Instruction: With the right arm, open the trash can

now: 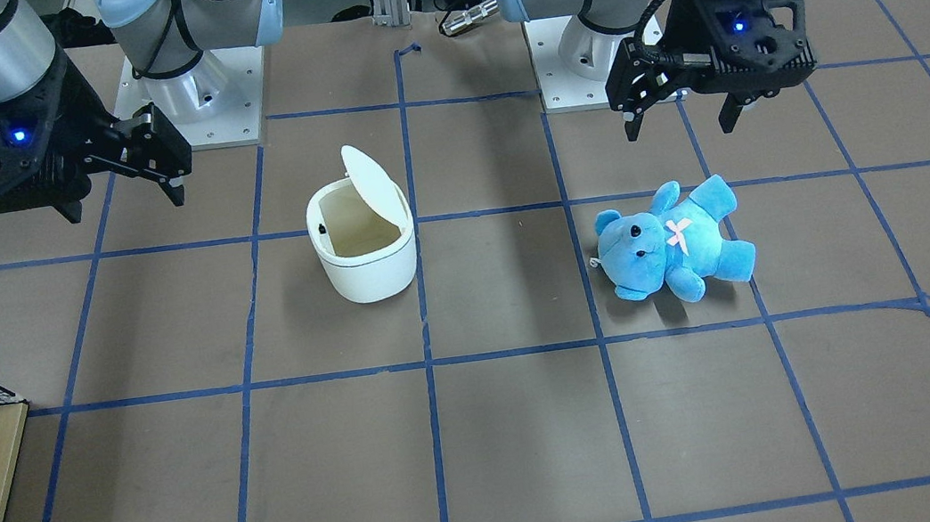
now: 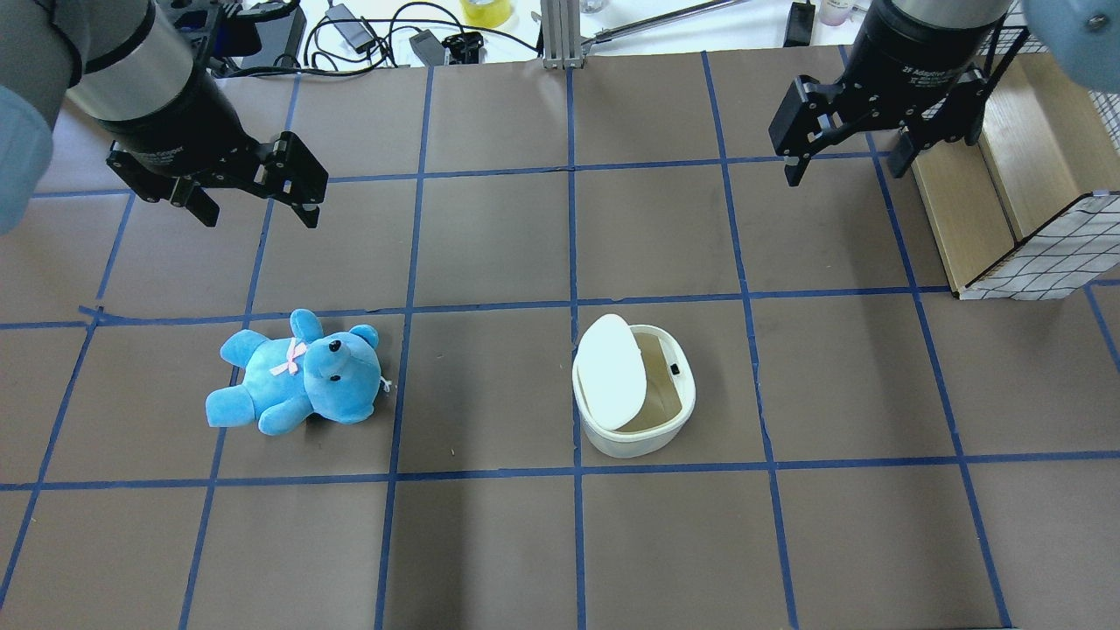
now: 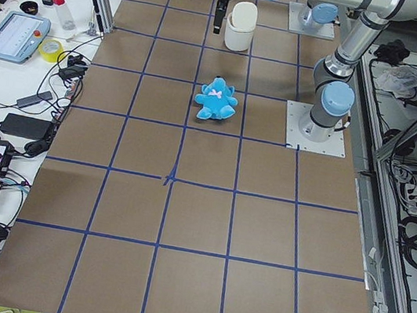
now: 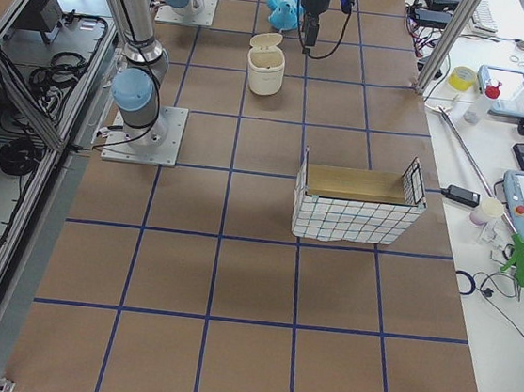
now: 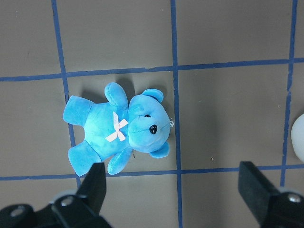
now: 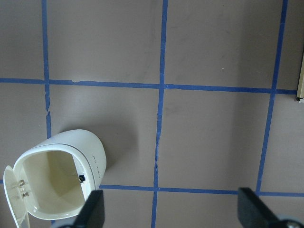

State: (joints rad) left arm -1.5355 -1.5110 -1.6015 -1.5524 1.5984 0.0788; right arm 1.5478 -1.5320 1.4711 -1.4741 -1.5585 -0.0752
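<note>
The trash can point(image 2: 637, 418) stands upright near the middle of the bench point(image 2: 490, 542), and its lid point(image 2: 612, 372) is tipped up on the hinge at the can's left side, so the beige inside shows. As far as I can judge, the opening is done and nothing is left but to confirm it. The right arm point(image 2: 926, 45) holds its pincer point(image 2: 844, 171) released, jaws spread with nothing between them. It hangs above the bench, well apart from the can and off to its right. The left pincer point(image 2: 260, 214) is likewise released and grasps nothing, well apart on the can's left. By count there is one can with one lid, one blue plush bear point(image 2: 297, 378) lying left of the can, one mesh-sided crate point(image 2: 1041, 254) well to its right, and two arms with one pincer each.
</note>
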